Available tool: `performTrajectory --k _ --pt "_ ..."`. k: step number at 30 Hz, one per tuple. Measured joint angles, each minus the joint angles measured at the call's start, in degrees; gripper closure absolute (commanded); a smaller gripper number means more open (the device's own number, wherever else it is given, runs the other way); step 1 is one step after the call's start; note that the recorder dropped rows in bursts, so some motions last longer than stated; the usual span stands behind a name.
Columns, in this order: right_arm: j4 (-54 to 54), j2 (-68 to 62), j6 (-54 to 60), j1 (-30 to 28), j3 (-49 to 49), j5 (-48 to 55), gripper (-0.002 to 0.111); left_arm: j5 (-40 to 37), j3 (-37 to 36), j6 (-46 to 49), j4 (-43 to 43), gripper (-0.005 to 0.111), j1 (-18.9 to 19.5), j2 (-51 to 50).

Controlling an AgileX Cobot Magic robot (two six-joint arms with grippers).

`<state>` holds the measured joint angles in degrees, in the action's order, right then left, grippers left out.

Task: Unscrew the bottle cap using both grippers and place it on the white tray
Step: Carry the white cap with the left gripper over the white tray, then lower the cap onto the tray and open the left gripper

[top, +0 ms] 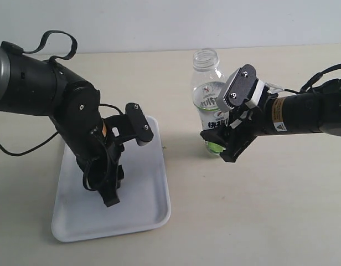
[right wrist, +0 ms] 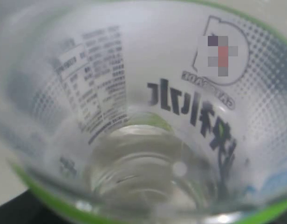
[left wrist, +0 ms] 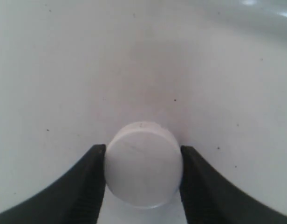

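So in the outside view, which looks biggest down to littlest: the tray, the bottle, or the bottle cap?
Largest: the white tray.
Next: the bottle.
Smallest: the bottle cap, though it may sit a little nearer the camera.

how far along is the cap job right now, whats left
Done: the bottle has a bare neck, so the cap is unscrewed. In hand: the left gripper holds the bottle cap between its fingers low over the white tray; whether it touches the tray is unclear. The right gripper grips the bottle at its label. Left: open the fingers to drop the cap on the tray.
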<state>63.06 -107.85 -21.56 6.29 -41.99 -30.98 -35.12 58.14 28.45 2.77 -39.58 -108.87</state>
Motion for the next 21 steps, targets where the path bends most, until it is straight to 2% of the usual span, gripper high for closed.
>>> performTrajectory --k 9,13,14,15,16,21 --pt "0.0 0.0 0.0 0.0 0.0 0.0 0.108 1.1 0.0 0.1 0.1 0.105 0.0 -0.9" --pt "0.0 0.0 0.0 0.0 0.0 0.0 0.108 1.1 0.6 0.4 0.1 0.087 0.0 -1.5" --pt "0.0 0.0 0.0 0.0 0.0 0.0 0.108 1.1 0.7 0.7 0.1 0.08 0.0 -1.7" --pt "0.0 0.0 0.0 0.0 0.0 0.0 0.108 1.1 0.8 0.8 0.1 0.069 0.0 -1.8" --pt "0.0 0.0 0.0 0.0 0.0 0.0 0.108 1.1 0.9 1.0 0.1 0.063 0.0 -2.0" --pt "0.0 0.0 0.0 0.0 0.0 0.0 0.108 2.0 1.0 1.1 0.1 0.045 0.0 -2.0"
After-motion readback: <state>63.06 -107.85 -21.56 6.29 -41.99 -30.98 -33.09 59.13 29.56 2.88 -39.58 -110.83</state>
